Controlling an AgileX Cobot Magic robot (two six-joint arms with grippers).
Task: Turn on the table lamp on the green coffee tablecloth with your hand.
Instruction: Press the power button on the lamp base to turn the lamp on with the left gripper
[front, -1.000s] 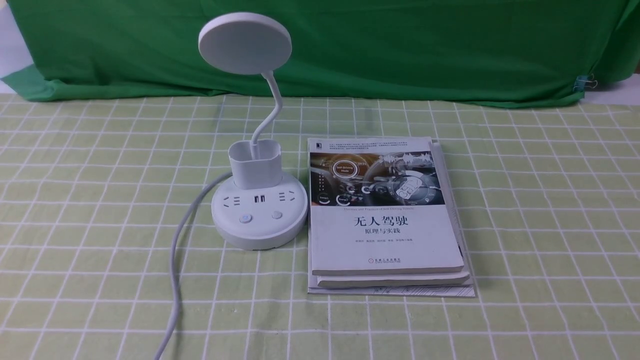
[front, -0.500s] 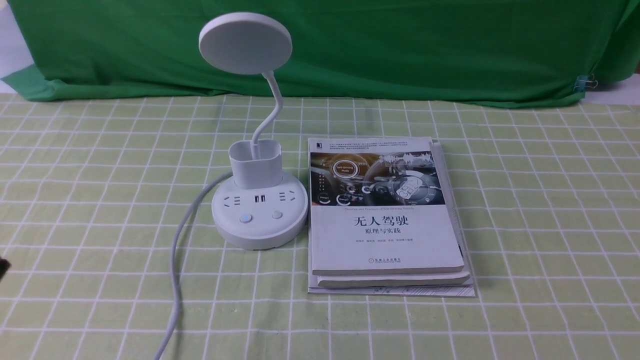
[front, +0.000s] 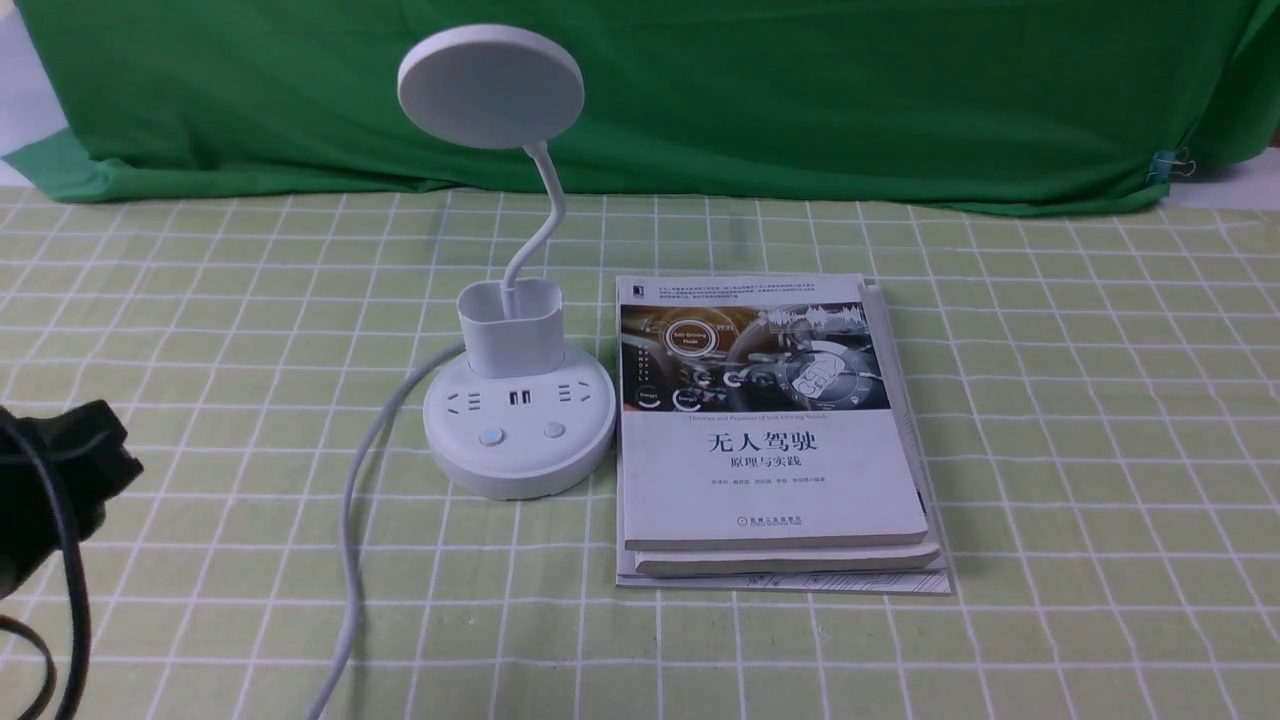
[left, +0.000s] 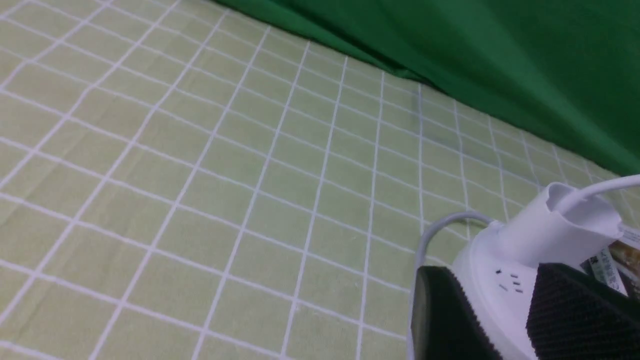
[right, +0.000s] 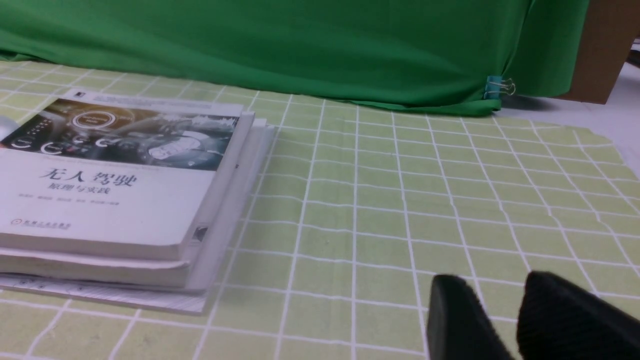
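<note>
The lamp is all white: a flat round head tilted on a bent gooseneck, which rises out of an oval cup standing at the back of a round base. The top of the base carries sockets and, at its front, two round buttons, the one on the robot's left faintly blue. A white cord leaves the base on the left and curves toward the near edge. The lamp stands upright on the cloth, with a stack of books just beside its base on the right and the backdrop behind it. The left gripper is well apart from the lamp, to its left and nearer the robot. In the left wrist view its two ribbed fingers stand apart with nothing between them, and the lamp's base and cup show through the gap, untouched. In the front view the left arm reaches in at the left edge, low over the cloth and aimed toward the lamp. The right gripper is beyond the books from the lamp, low over bare cloth, its jaws parted and empty.
</note>
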